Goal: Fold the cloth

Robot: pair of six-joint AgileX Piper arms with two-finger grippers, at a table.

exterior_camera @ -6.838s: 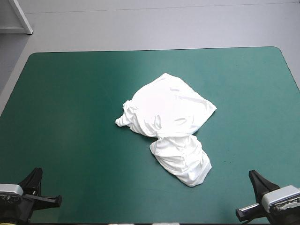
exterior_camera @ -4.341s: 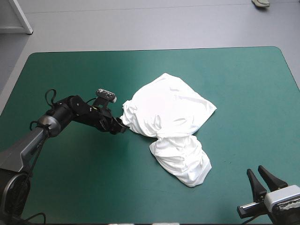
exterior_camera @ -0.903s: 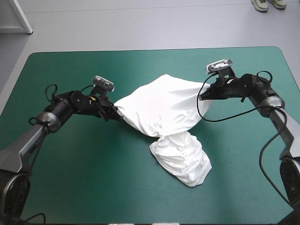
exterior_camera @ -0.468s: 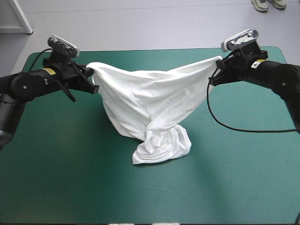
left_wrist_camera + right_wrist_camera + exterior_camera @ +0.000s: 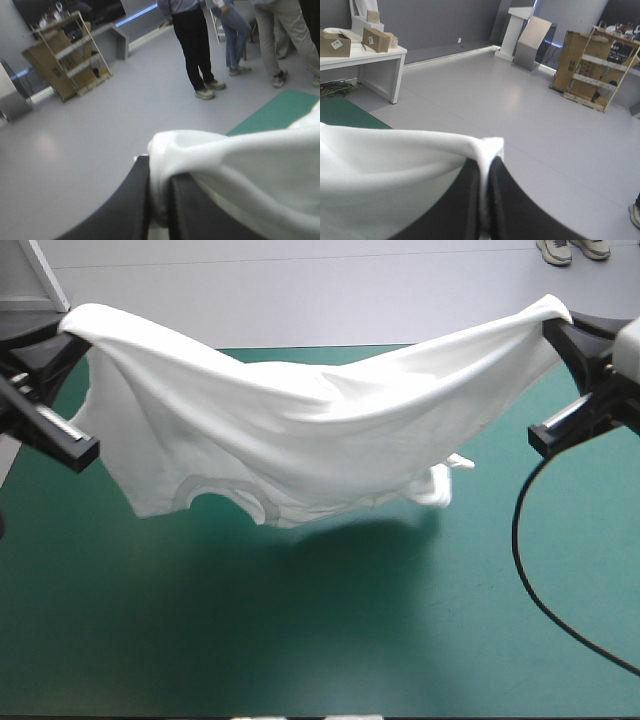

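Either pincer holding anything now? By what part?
Both hold the T-shirt: left pincer and right pincer each shut on one end of its raised top edge, cloth hanging between.

White T-shirt [image 5: 300, 420], lifted, stretched wide, sagging above table

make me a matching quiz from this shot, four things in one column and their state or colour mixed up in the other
Things:
1. T-shirt
2. left tool
3. right tool
4. table

States:
a. teal-green, with a shadow on it
b. shut on the white fabric above the table's right side
c. held up in the air, stretched between both arms
d. shut on the white fabric above the table's left side

Pairs: 1-c, 2-d, 3-b, 4-a
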